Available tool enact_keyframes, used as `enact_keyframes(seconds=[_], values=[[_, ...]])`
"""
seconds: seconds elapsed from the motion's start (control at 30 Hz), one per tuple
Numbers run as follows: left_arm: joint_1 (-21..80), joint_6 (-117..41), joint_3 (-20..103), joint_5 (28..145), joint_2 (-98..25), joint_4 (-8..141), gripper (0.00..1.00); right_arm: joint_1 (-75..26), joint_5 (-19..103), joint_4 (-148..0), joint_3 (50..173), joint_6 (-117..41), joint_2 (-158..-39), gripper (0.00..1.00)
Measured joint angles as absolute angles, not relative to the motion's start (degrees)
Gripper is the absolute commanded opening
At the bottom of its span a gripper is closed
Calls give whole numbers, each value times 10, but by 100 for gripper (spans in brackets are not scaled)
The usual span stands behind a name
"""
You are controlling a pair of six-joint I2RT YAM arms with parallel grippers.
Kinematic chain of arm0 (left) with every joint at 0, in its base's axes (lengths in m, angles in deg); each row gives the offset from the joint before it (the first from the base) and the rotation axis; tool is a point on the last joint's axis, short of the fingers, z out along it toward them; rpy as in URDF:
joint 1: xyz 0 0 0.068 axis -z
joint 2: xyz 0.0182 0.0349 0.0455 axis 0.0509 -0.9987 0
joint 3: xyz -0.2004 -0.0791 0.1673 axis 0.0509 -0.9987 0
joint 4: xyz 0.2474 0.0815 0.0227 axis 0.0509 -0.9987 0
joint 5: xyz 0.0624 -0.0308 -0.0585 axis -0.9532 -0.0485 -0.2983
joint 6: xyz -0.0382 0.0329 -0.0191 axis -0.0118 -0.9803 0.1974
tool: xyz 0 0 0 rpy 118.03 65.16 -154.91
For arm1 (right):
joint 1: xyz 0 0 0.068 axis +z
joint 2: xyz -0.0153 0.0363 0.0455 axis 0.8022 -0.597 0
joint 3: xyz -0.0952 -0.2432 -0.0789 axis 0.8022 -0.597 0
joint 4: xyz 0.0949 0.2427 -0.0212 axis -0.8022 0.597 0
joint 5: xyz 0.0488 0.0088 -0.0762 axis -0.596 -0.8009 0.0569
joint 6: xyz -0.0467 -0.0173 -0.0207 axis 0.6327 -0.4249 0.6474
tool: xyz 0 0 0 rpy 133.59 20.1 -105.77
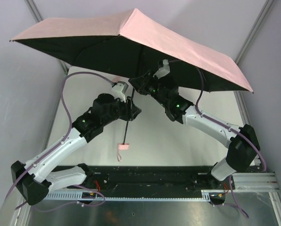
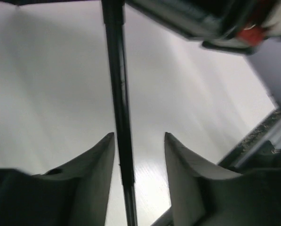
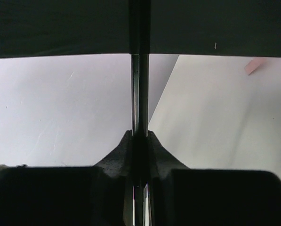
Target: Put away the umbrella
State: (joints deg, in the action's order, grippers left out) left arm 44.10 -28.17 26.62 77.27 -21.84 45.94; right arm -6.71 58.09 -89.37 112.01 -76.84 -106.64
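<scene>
The umbrella (image 1: pixel 145 33) is spread wide above the table, pale pink on top and black underneath. Its thin black shaft (image 1: pixel 126 129) hangs down to a small pink handle (image 1: pixel 124 146) with a loop strap (image 1: pixel 119 155). My right gripper (image 1: pixel 135 84) is just under the canopy, and in the right wrist view it (image 3: pixel 140 134) is shut on the shaft (image 3: pixel 140 94). Lower on the shaft, my left gripper (image 1: pixel 133 110) is open. In the left wrist view the shaft (image 2: pixel 119 94) runs between its jaws (image 2: pixel 139 136), close to the left finger (image 2: pixel 100 160) and apart from the right one.
The white table (image 1: pixel 178 141) lies below the canopy. A black base rail (image 1: pixel 145 176) crosses the near edge between the arm mounts. Metal frame posts (image 1: pixel 253 28) and grey walls stand close on both sides. The right arm's wrist (image 2: pixel 215 19) shows at the top of the left wrist view.
</scene>
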Motion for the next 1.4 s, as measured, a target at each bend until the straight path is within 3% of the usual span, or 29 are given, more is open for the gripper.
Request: enact_keyframes(seconds=[0.07,0.13,0.3,0.5,0.6,0.67,0.73,0.97,1.23,1.4], values=[[430,-280,266,815,-210,472,75,-75,556,-908,1109,-764,-1063,0],[413,-276,263,865,-204,494,76,-86,526,-932,1081,-765,-1050,0],[385,-255,251,1014,-222,569,58,-124,448,-986,1012,-781,-999,0],[366,-171,196,1189,-280,708,51,-160,390,-1082,954,-815,-935,0],[366,-146,192,1237,-291,751,32,-169,370,-1132,936,-829,-925,0],[368,-137,191,1263,-291,776,10,-171,361,-1160,930,-840,-925,0],[372,-129,191,1277,-289,790,3,-173,356,-1174,924,-847,-925,0],[377,-126,164,1231,-253,782,0,-152,409,-1144,921,-835,-914,35],[382,-156,161,1121,-238,697,0,-138,541,-1071,999,-824,-953,61],[384,-166,162,1076,-235,666,0,-129,610,-1044,1085,-810,-1016,68]])
